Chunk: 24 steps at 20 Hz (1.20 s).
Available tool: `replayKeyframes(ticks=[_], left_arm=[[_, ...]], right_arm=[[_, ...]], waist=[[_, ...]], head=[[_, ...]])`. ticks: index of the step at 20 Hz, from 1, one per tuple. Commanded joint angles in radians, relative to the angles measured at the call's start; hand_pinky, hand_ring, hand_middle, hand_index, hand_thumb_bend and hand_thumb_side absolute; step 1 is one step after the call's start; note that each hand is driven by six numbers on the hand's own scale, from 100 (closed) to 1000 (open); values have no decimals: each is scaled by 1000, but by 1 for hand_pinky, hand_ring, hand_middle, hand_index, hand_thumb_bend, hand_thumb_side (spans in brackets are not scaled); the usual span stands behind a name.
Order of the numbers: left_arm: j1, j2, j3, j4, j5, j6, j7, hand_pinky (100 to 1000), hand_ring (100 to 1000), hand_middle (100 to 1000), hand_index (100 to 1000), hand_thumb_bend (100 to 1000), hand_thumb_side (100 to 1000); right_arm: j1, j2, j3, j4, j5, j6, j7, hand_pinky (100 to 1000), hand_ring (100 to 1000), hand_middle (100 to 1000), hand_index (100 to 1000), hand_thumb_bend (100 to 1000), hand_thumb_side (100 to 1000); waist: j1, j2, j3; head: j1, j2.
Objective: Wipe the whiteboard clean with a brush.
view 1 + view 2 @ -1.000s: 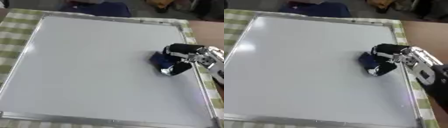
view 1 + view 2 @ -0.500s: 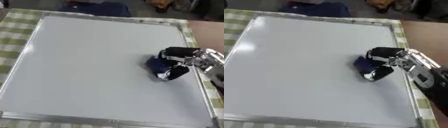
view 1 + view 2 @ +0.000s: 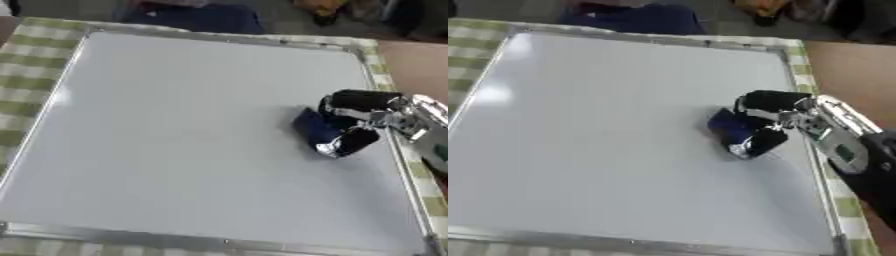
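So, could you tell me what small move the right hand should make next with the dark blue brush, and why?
Probably sweep on leftward across the white, metal-framed whiteboard. The right hand, fingers curled round the dark blue brush, holds it on the board's right part, while the wide surface to its left lies unswept. No marks show, so direction is a guess.

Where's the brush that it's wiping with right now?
The dark blue brush is in the right hand, pressed on the right half of the whiteboard, near its right edge and about halfway up.
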Motion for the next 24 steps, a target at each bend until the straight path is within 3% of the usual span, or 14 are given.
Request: replayKeyframes(ticks=[1,12,24], left_arm=[[-10,15,10,-20,-4,-3,-2,540,633,589,536,100,999],[-14,16,10,-20,-8,-10,-2,540,632,589,534,100,998],[-16,16,9,-20,-9,-9,-4,540,631,590,534,100,1000]], right_arm=[[-17,-36,-29,32,25,8,-26,205,310,153,285,100,585],[-32,-46,-75,164,76,39,-97,205,313,156,289,100,585],[-45,-58,-90,180,86,54,-149,199,304,150,288,100,584]], waist=[[5,-14,2],[11,1,7],[9,3,5]], head=[[0,-6],[-1,-19],[1,-18]])
